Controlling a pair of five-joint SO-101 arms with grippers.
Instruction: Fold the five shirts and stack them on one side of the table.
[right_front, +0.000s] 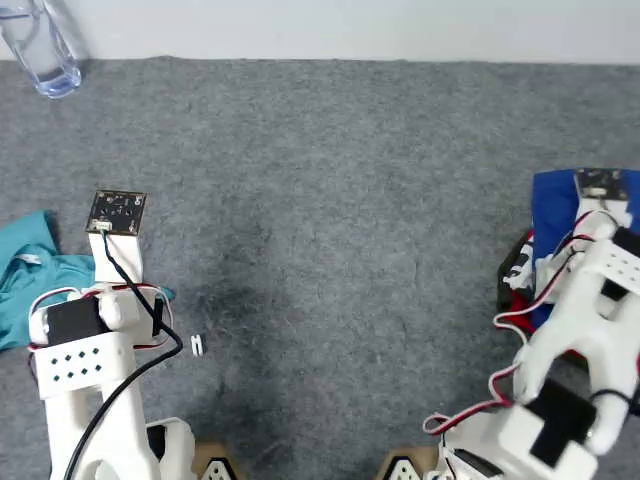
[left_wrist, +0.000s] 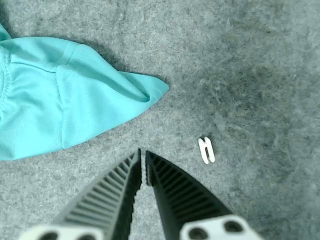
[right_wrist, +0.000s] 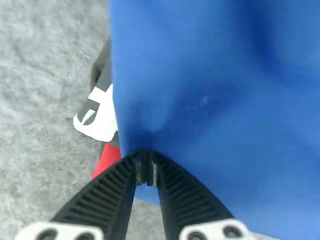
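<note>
A teal shirt (right_front: 30, 275) lies crumpled at the table's left edge, one pointed corner (left_wrist: 152, 92) reaching toward my left gripper (left_wrist: 143, 156). That gripper is shut with nothing in it and hovers over bare felt just short of the corner. At the right edge sits a pile of shirts with a blue shirt (right_front: 555, 215) on top. Beneath it show a black-and-white shirt (right_wrist: 97, 117) and a strip of red fabric (right_wrist: 106, 161). My right gripper (right_wrist: 145, 167) is shut, its tips at the blue shirt's (right_wrist: 215, 85) near edge; no cloth shows between them.
The grey felt table (right_front: 340, 200) is bare across its middle and back. A small white clip (right_front: 198, 345) lies beside the left arm, also seen in the left wrist view as the clip (left_wrist: 206, 150). A clear bottle (right_front: 40, 50) stands at the back left corner.
</note>
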